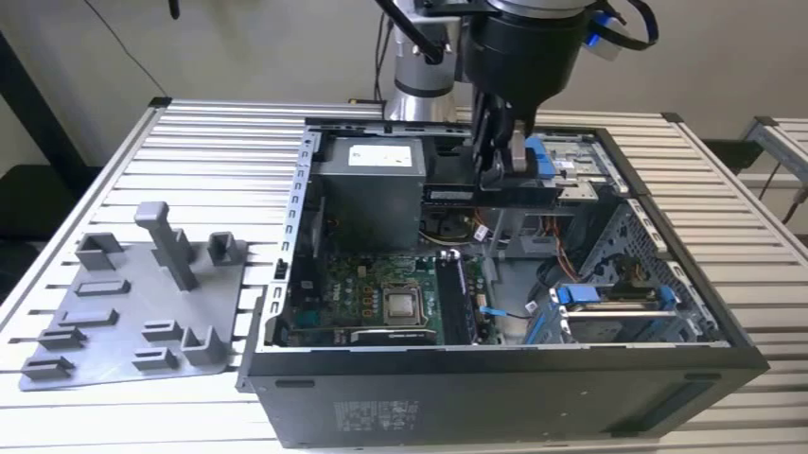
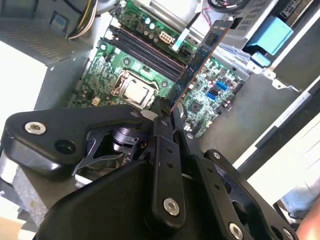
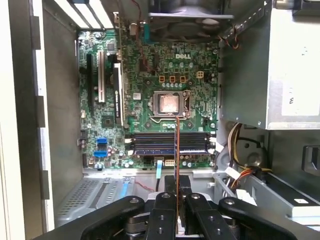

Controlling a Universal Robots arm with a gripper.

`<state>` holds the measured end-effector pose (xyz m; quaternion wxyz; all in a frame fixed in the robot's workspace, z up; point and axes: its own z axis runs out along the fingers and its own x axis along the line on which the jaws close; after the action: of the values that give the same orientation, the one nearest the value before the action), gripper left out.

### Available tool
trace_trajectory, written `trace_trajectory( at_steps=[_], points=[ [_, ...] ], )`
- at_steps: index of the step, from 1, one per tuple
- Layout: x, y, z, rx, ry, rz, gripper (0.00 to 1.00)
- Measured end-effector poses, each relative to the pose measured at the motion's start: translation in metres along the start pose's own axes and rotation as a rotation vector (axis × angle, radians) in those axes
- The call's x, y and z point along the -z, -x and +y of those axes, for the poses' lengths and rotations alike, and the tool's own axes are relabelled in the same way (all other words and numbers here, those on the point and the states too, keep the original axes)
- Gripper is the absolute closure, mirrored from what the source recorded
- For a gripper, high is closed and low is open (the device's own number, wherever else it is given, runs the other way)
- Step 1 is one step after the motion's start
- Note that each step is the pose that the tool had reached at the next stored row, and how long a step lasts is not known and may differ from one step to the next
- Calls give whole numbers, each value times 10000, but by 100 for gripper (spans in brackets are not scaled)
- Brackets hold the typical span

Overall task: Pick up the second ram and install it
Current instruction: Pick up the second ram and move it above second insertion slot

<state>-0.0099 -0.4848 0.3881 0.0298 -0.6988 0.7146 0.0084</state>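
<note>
Exterior view first. Looks onto a computer case (image 1: 505,378) lying open on a slatted table (image 1: 215,142). Finds a grey tray (image 1: 139,312) with upright posts at nine o'clock of the case, just beside it, toward the exterior view's left. Inside the case, finds the green motherboard (image 1: 366,293) with its processor (image 1: 404,305), and a grey power box (image 1: 369,189) at twelve o'clock of the processor. Has the gripper (image 1: 502,175) at one o'clock of the processor, up near the case's open rim, clamped narrow on the memory stick (image 1: 457,195), held well above the motherboard.

Second wrist view next. Catches the gripper (image 2: 164,116) with jaws pressed against both faces of the memory stick (image 2: 197,62), slanting away from the jaw tips. Behind it, shows the motherboard (image 2: 220,90), the processor (image 2: 135,92) and the long black memory slots (image 2: 145,50), apart from the stick.

First wrist view last. Sees the memory stick (image 3: 176,150) edge-on as a thin line, pinched in the nearly closed gripper (image 3: 177,197). Beyond it, shows the motherboard (image 3: 150,75), the processor (image 3: 170,103) and the memory slots (image 3: 150,142), crossed by that thin line.
</note>
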Motion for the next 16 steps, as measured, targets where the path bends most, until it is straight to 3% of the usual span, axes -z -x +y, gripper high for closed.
trace_trajectory(
  at_steps=[12, 16],
  points=[
    [-56, 360, -17, -1, 1, -2, 86],
    [-68, 384, -18, 167, 10, -6, 86]
  ],
)
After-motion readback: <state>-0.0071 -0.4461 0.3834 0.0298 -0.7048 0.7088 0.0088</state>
